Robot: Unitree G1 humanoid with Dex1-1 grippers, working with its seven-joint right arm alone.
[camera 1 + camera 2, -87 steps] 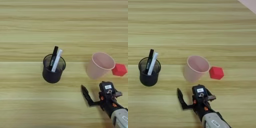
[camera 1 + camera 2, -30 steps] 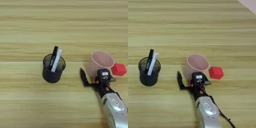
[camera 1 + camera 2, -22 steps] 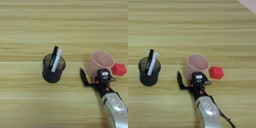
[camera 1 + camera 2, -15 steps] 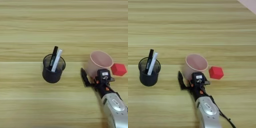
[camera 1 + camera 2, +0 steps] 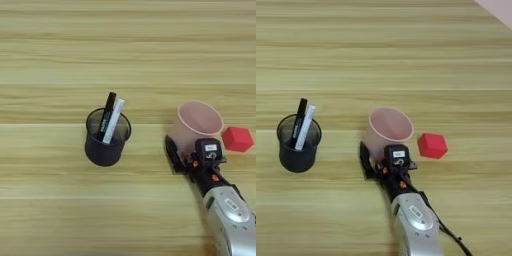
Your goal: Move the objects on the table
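Pen cup [image 5: 106,141] is seen at 9 o'clock of table [image 5: 60,55] centre, upright, with a black marker [image 5: 107,115] and a white marker [image 5: 114,120] leaning inside. Pink cup [image 5: 198,125] is placed at 3 o'clock of it, well apart, mouth up. Block [image 5: 237,138] is found just beside the pink cup, at its 3 o'clock. Gripper [image 5: 382,159] is set at the pink cup's 6 o'clock wall, one finger [image 5: 173,154] seen left of the wall; jaws closed in, wall clamped. Pink cup is judged light, thin, easily crushed and tipped: a gentle hold across the wall near the rim is advised.
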